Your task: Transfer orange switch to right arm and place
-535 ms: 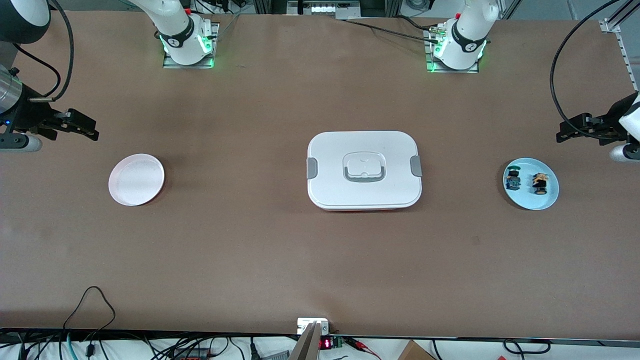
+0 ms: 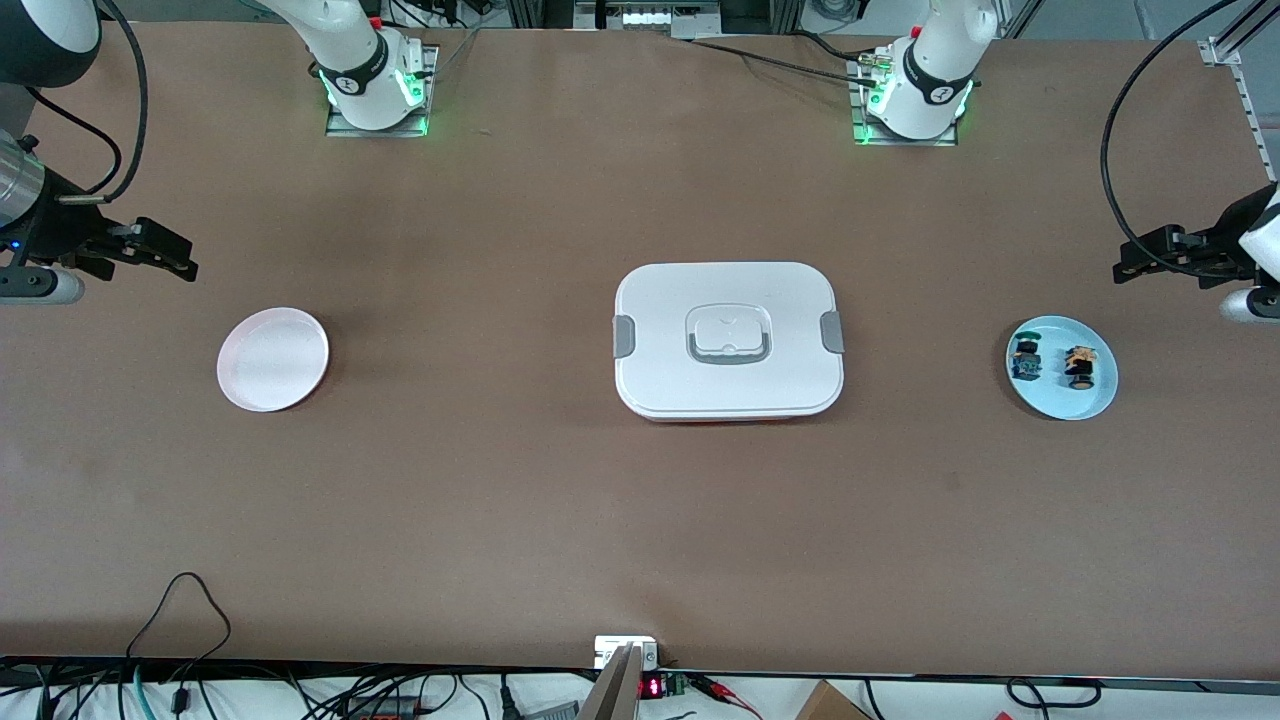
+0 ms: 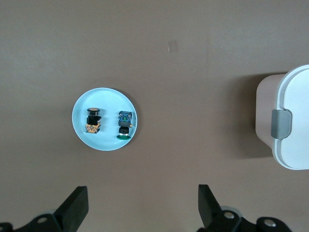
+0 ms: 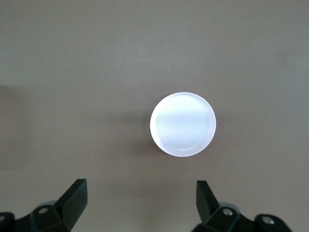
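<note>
The left tool (image 2: 1135,262) hangs at the right edge of the front view, above the counter (image 2: 640,500) and just above the blue plate (image 2: 1090,400) in the frame; in the left wrist view its fingers (image 3: 75,208) stand wide apart at the bottom of the frame, holding nothing; the right tool (image 2: 175,258) hangs at the left edge of the front view, above the pink plate (image 2: 272,358); its fingers (image 4: 75,198) are likewise wide apart and hold nothing.

The orange switch (image 2: 1078,365) lies on its side on the blue plate at the right of the front view, on the half of the plate toward the frame's right edge; its long axis runs up and down the frame, the round cap at the lower end; in the left wrist view the orange switch (image 3: 93,121) shows reversed, cap toward the top of the frame.

Just beside it, apart, lies the blue and green switch (image 2: 1026,358), parallel, its green cap pointing the other way.

No writing can be read on either switch.

A white lidded box (image 2: 728,340) with grey side latches sits at frame centre; the left wrist view shows only one end of it, at the right edge; the right wrist view shows only the pink plate (image 4: 182,124), bare, at centre frame.
</note>
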You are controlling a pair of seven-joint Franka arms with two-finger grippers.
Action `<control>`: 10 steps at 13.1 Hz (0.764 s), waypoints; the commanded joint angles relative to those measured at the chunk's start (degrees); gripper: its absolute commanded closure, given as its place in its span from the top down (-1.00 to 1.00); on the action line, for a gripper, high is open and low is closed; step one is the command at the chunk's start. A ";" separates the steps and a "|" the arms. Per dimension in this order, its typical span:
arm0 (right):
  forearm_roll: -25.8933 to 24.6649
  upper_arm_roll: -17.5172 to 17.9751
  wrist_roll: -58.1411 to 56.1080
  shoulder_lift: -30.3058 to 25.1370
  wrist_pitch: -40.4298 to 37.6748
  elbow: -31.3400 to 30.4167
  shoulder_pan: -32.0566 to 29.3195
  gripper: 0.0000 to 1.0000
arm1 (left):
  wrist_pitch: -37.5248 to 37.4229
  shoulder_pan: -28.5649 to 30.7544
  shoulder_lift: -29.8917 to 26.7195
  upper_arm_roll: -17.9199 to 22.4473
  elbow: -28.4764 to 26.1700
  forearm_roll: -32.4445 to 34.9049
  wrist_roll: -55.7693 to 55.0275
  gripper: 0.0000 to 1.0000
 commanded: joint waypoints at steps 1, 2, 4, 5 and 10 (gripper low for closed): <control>0.35 0.28 0.04 0.24 -1.13 1.07 -0.27 1.00 | -1.46 0.42 0.31 -0.03 1.31 0.40 0.13 1.00; 0.35 0.28 -0.04 0.24 -1.13 1.07 -0.27 1.00 | -1.64 0.77 0.31 0.06 1.04 0.40 0.65 1.00; 0.35 0.28 -0.31 0.33 -1.13 1.07 -0.27 1.00 | -3.03 1.48 0.48 -0.03 -0.35 1.19 4.23 1.00; 0.35 0.28 -0.22 0.33 -1.13 1.07 -0.27 1.00 | -3.22 1.74 0.49 -0.12 -1.93 2.32 8.26 1.00; 0.27 0.28 -0.22 0.33 -1.13 1.07 -0.09 1.00 | 7.48 9.98 2.93 -0.12 -12.57 2.60 46.53 1.00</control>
